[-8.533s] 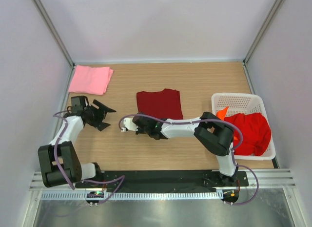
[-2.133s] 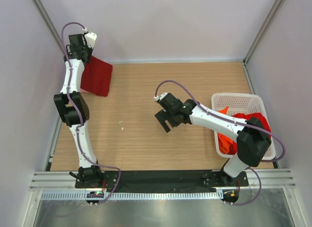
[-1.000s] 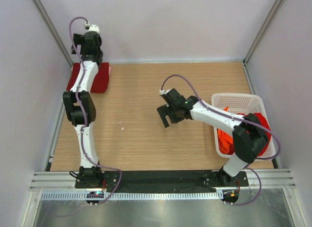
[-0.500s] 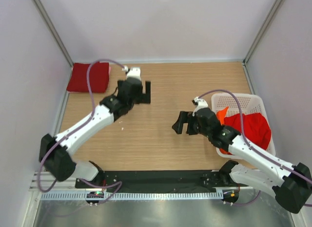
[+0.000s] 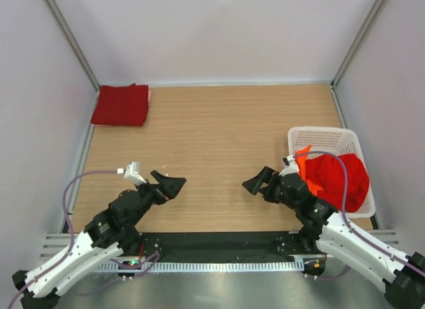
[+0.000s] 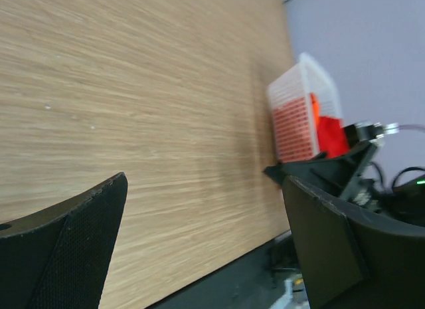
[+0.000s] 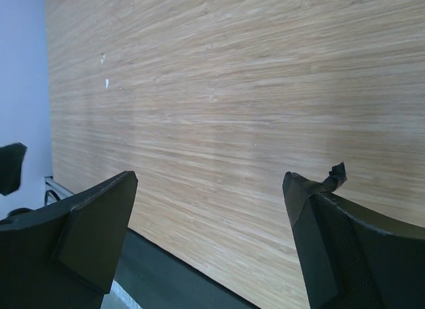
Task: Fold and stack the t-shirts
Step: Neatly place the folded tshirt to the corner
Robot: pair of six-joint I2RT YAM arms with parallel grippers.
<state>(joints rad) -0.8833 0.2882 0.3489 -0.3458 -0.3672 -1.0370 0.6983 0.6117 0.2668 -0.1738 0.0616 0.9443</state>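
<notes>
A folded maroon t-shirt (image 5: 121,104) lies in the far left corner on top of a pink one, of which only a sliver (image 5: 149,94) shows. A bright red t-shirt (image 5: 340,179) and an orange one (image 5: 302,154) sit crumpled in the white basket (image 5: 325,140) at the right. My left gripper (image 5: 171,185) hovers open over the near left of the table, empty. My right gripper (image 5: 255,181) is open and empty too, just left of the basket. The left wrist view shows its gripper (image 6: 206,189) wide apart, with the basket (image 6: 295,116) and red t-shirt (image 6: 329,133) beyond. In the right wrist view its gripper (image 7: 209,179) frames bare wood.
The wooden table (image 5: 219,136) is walled by pale panels on three sides. A black base rail (image 5: 219,242) runs along the near edge. Two small white specks (image 7: 105,70) lie on the wood near the left gripper.
Both arms have drawn back from mid-table toward the near edge, grippers now both open. The maroon t-shirt stays folded on the pink one in the far left corner.
</notes>
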